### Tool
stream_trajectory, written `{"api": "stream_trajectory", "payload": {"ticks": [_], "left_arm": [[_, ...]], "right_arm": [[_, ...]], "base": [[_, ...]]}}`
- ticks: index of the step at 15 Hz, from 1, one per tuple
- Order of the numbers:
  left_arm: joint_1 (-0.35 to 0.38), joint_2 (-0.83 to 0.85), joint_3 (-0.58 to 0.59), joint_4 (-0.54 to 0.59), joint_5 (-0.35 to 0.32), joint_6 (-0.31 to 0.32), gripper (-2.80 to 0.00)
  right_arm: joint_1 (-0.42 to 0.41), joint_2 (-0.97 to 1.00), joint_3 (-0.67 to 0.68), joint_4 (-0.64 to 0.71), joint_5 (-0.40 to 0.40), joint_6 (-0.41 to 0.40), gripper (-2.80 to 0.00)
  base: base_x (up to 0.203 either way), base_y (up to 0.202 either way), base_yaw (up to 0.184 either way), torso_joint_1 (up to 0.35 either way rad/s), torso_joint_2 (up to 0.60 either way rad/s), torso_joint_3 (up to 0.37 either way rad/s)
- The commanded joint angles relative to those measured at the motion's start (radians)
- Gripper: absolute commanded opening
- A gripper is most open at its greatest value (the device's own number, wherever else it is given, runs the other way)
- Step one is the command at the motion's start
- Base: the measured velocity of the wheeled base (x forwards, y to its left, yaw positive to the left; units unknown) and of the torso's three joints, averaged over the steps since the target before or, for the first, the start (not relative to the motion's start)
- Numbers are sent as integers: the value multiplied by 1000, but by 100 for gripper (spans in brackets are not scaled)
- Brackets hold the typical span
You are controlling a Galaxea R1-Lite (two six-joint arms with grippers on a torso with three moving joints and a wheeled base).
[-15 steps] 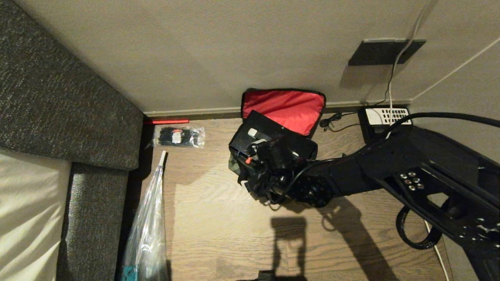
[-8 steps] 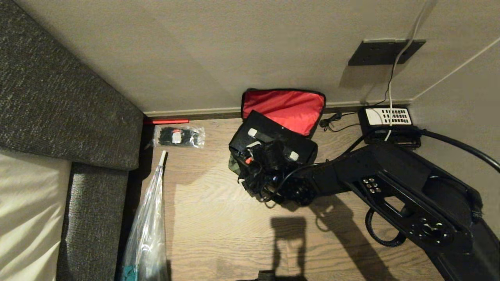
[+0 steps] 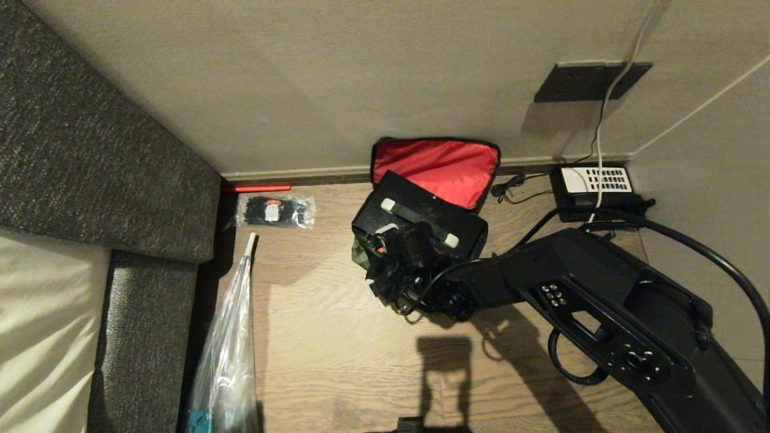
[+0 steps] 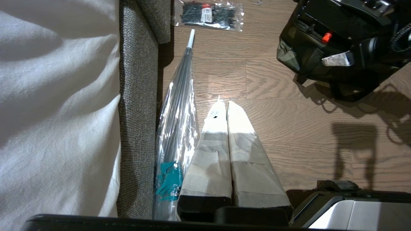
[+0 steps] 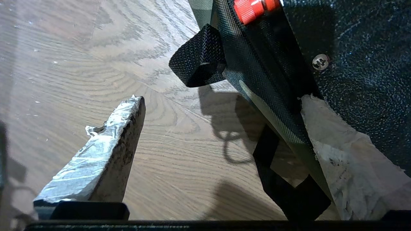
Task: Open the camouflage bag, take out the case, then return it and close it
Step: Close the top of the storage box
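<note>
Nearest to the robot, the left gripper [image 4: 223, 106] is parked low over the wooden floor [image 3: 337, 337], its taped fingers pressed together with nothing between them, well short of the bag and beside a clear plastic-wrapped umbrella [image 4: 178, 106]. Further out, the camouflage bag [image 3: 363, 252] is sat against the wall, soft fabric with black webbing straps, its lid [image 3: 436, 168] flopped back so the shiny red lining is shown. The case [image 3: 421, 219], black, boxy and pebbly-textured with a red latch [image 5: 255, 8], is seen sitting down inside the open bag, not lifted yet. The right gripper [image 3: 385, 258] is spread wide at the bag's near side, one taped finger out over bare floor and the other laid against the case wall with the bag's front edge between them, nothing clamped, likely lined up for a grab.
</note>
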Motion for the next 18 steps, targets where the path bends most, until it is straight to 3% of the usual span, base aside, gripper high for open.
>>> {"api": "stream_trajectory", "payload": {"ticks": [1,11,15,16,17,18], "left_arm": [[1,-3,0,0,0,0,-280],[0,-3,0,0,0,0,-280],[1,-3,0,0,0,0,-280],[1,-3,0,0,0,0,-280],[1,-3,0,0,0,0,-280],[1,-3,0,0,0,0,-280]], "right_arm": [[-2,20,-9,11,1,-7,0],[-1,61,-55,68,5,-3,0],[-1,58,-63,60,13,90,0],[-1,62,-63,60,13,94,-93],[1,62,-57,65,12,86,-280],[1,63,-59,61,12,87,-280]], "base": [[0,0,0,0,0,0],[0,0,0,0,0,0],[0,0,0,0,0,0],[0,0,0,0,0,0],[0,0,0,0,0,0],[0,0,0,0,0,0]]}}
